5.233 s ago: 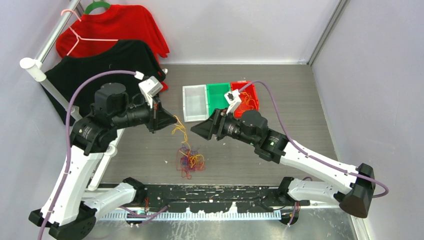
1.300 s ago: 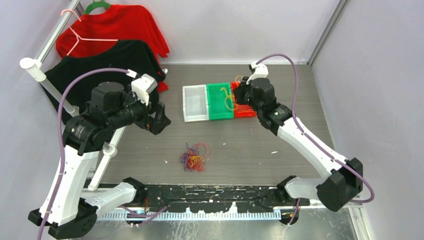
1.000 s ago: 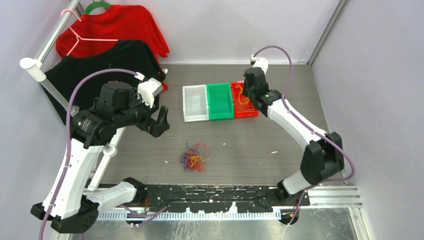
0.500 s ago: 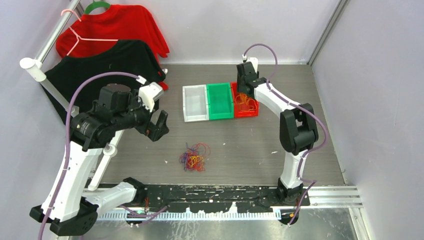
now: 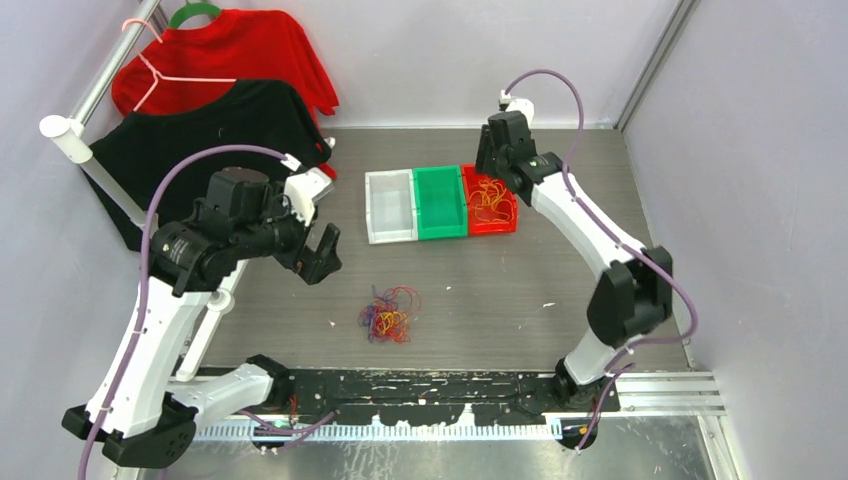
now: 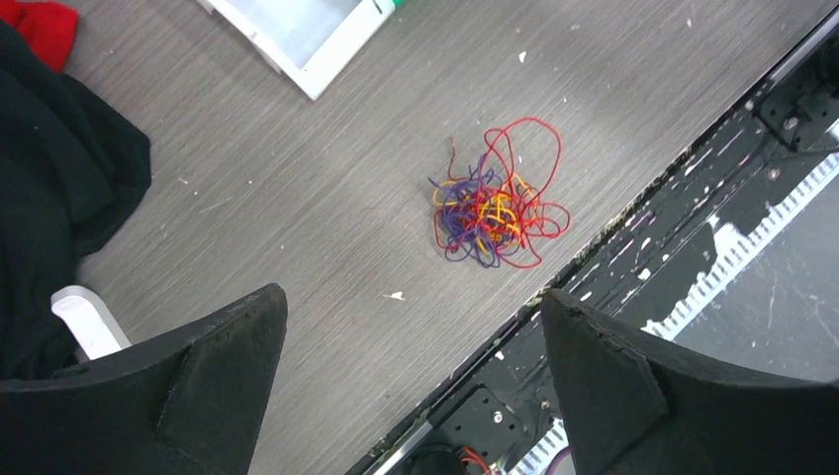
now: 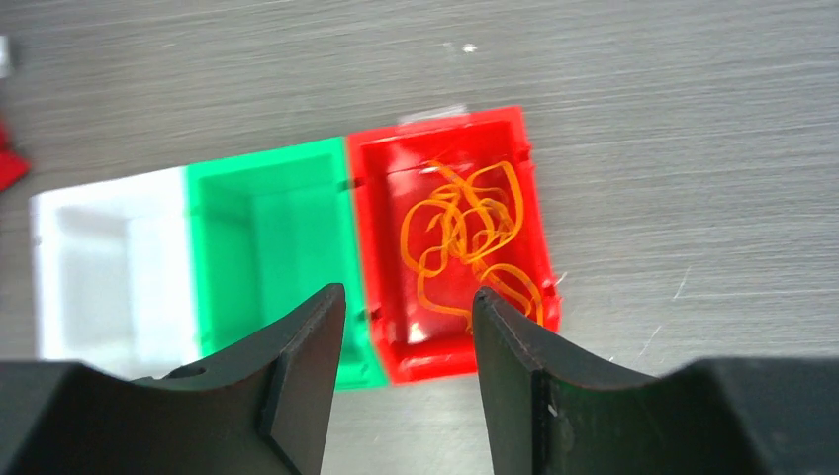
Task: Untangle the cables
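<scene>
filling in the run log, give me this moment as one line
left jaws: open, empty, apart from cable tangle | right jaws: open, over red bin | orange cables: in red bin

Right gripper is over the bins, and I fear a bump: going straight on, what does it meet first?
Probably the red bin, near its wall beside the green bin, though depth is unclear.

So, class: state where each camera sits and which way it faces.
Top external: above, behind the bases, looking down on the table; left arm, right arm show.
Left wrist: on left gripper, facing down at the cable tangle; own fingers show.
Right wrist: on right gripper, facing down at the red tray; own fingers show.
Shared: top external shows tangle and tray too.
</scene>
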`<state>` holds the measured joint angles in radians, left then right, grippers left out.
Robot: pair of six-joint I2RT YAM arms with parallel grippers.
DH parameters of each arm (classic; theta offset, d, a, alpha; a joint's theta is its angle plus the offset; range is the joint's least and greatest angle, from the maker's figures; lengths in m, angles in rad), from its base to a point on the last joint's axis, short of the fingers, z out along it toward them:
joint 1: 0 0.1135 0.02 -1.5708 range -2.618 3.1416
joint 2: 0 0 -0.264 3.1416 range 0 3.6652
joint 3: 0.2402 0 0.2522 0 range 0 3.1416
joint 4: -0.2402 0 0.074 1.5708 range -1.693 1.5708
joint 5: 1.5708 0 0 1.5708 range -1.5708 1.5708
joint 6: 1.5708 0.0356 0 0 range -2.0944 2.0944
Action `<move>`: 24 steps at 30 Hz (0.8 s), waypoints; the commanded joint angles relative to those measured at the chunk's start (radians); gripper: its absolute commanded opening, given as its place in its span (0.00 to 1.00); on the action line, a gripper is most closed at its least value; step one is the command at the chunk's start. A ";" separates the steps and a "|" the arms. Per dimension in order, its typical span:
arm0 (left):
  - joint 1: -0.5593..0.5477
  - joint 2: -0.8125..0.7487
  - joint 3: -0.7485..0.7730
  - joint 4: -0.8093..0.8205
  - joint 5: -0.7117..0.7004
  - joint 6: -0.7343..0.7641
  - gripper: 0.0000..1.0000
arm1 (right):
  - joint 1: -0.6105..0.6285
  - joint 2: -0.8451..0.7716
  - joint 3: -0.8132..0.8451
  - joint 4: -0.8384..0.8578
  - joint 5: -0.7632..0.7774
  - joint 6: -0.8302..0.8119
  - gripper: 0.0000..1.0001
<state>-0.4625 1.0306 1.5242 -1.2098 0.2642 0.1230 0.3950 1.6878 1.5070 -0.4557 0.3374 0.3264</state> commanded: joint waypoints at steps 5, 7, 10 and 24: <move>0.006 0.008 -0.066 0.028 0.031 0.063 0.96 | 0.293 -0.273 -0.266 0.069 -0.096 0.060 0.53; 0.011 0.005 -0.085 0.027 0.042 0.079 0.95 | 0.359 -0.317 -0.358 0.115 -0.156 0.104 0.53; 0.019 -0.001 -0.113 0.025 0.069 0.100 0.92 | 0.446 -0.368 -0.507 0.220 -0.256 0.181 0.53; 0.025 -0.019 -0.259 0.045 0.142 0.155 0.81 | 0.595 -0.456 -0.774 0.379 -0.272 0.226 0.59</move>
<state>-0.4435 1.0225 1.2819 -1.2087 0.3683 0.2523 0.9829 1.2739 0.7181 -0.1234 0.0444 0.5316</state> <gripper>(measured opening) 0.822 0.591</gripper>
